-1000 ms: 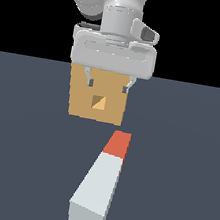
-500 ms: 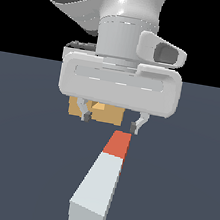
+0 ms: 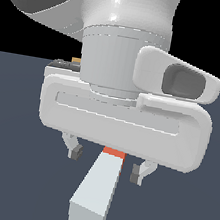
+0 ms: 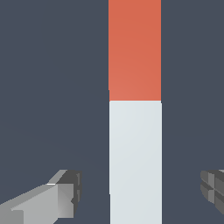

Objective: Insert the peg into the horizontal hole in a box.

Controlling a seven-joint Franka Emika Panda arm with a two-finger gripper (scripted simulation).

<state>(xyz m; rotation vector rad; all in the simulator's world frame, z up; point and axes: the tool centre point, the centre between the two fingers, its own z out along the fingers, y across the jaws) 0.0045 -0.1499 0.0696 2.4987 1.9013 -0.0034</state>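
Exterior view: hand [image 3: 107,165] astride peg [image 3: 97,190], hiding box.

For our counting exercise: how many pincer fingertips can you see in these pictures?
2. One fingertip hangs on the exterior view's left of the peg, the other on its right. The pincer is open, straddling the peg without touching it.

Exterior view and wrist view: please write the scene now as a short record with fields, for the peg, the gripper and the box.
peg: lies flat on the dark floor, pale grey-white bar with an orange-red end
peg colour border: visible in the wrist view
gripper: open, above the peg, one finger on each side
fingers: both apart from the peg
contact: none seen
box: hidden behind the arm in the exterior view
hole: not visible
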